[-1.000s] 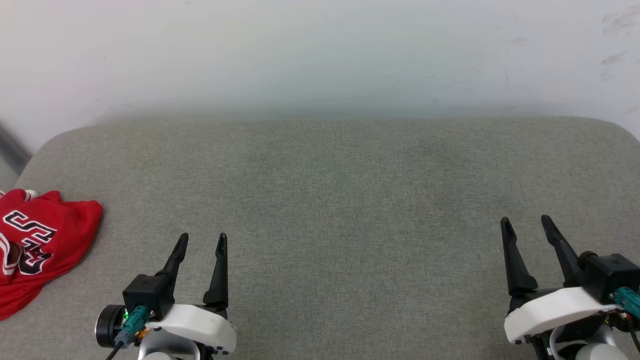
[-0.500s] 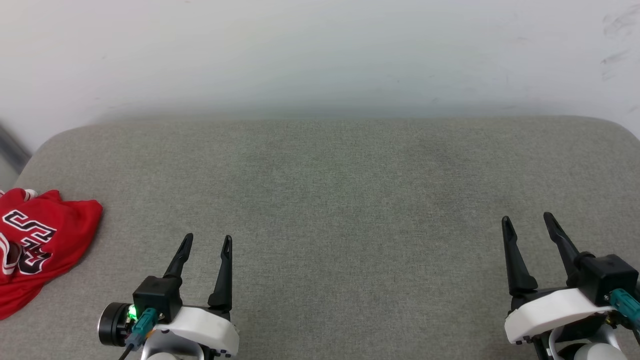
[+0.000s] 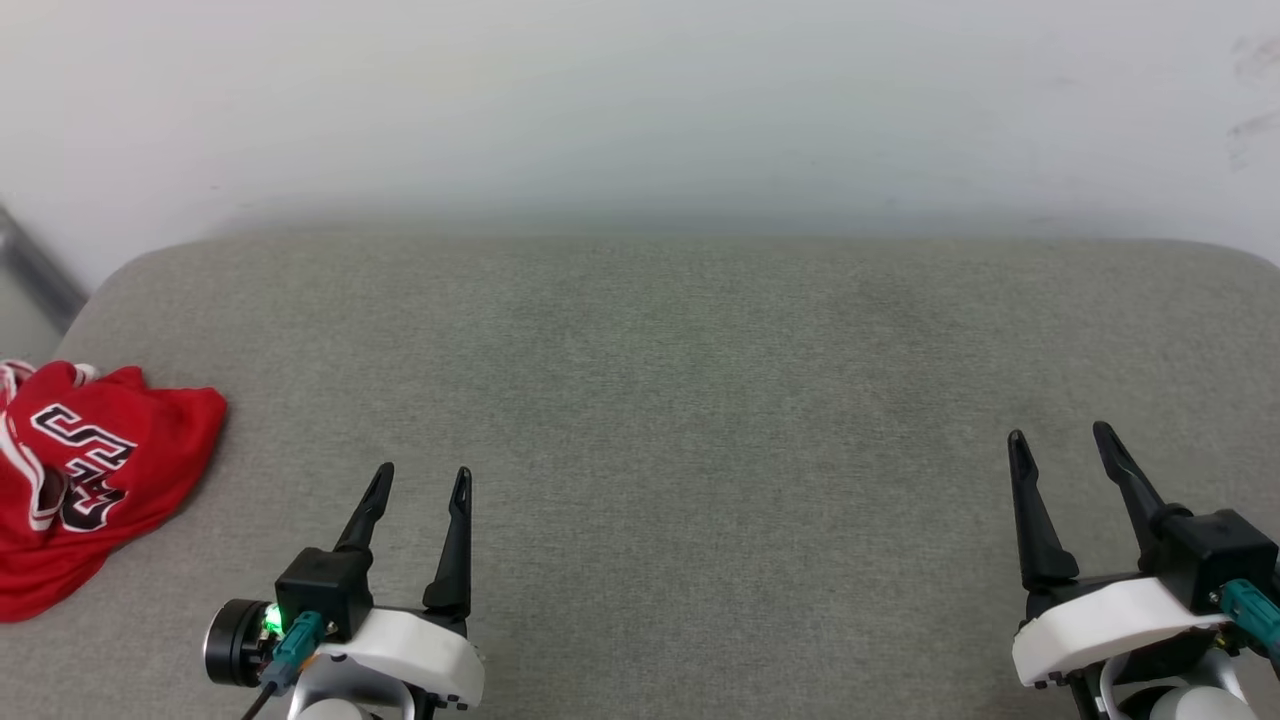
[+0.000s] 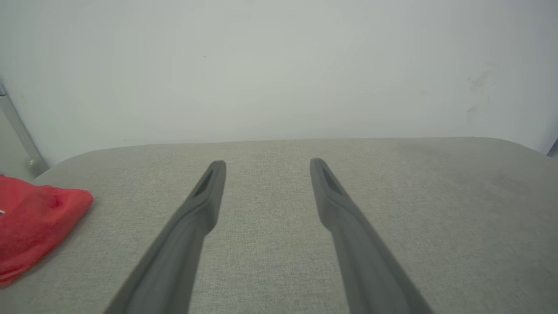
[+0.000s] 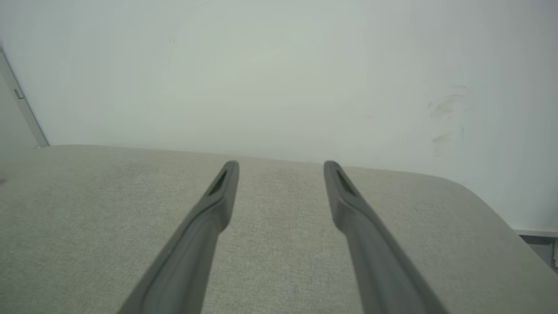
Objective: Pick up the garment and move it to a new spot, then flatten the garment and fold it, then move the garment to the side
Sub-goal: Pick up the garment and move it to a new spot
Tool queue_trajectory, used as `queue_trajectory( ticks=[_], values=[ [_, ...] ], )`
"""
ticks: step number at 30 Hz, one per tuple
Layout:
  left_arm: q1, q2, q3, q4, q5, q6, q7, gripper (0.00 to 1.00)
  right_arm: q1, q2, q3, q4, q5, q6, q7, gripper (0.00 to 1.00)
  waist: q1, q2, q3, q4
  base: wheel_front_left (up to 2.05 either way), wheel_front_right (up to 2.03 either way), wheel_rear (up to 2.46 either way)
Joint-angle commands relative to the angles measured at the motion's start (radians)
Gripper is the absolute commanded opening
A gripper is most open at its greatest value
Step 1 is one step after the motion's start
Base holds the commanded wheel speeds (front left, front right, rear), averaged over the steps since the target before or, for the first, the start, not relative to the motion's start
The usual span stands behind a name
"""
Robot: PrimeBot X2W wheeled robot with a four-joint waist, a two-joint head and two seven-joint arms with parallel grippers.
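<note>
We are looking at 1 grey fabric cushion (image 3: 700,400) lying against a white wall (image 3: 640,100); faint scuffs (image 5: 444,104) are showing on the wall, toward the right.

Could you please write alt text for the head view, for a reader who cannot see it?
A crumpled red garment with black-and-white lettering lies at the left edge of a grey fabric surface. The left pincer and right pincer are open and empty near the lower corners, fingers pointing toward a pale wall.
</note>
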Motion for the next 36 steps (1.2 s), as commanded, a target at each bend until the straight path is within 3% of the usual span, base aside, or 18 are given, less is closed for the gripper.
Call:
queue_trajectory(
  ticks=[1,15,25,36],
  values=[
    [-0.012,-0.001,0.003,0.003,-0.007,-0.005,-0.003,1.0,0.005,0.003,0.001,-0.006,0.005,0.0,-0.007,1.0,0.0,0.0,0.001,0.018,0.0,0.0,0.0],
    [-0.024,-0.011,0.041,0.002,-0.04,0.019,-0.003,1.0,-0.01,0.003,0.041,-0.029,0.024,0.0,0.001,1.0,0.0,0.0,0.011,0.191,0.0,0.0,0.0],
    [-0.014,-0.013,0.083,-0.006,-0.057,0.031,-0.003,1.0,-0.033,0.003,0.085,-0.032,0.021,0.0,0.006,1.0,0.0,0.0,0.019,0.353,0.0,0.0,0.0],
    [-0.007,-0.015,0.117,-0.021,-0.044,0.027,-0.003,1.0,-0.05,0.002,0.114,-0.038,0.022,0.0,0.006,1.0,0.0,0.0,0.032,0.445,0.0,0.0,0.0]
  ],
)
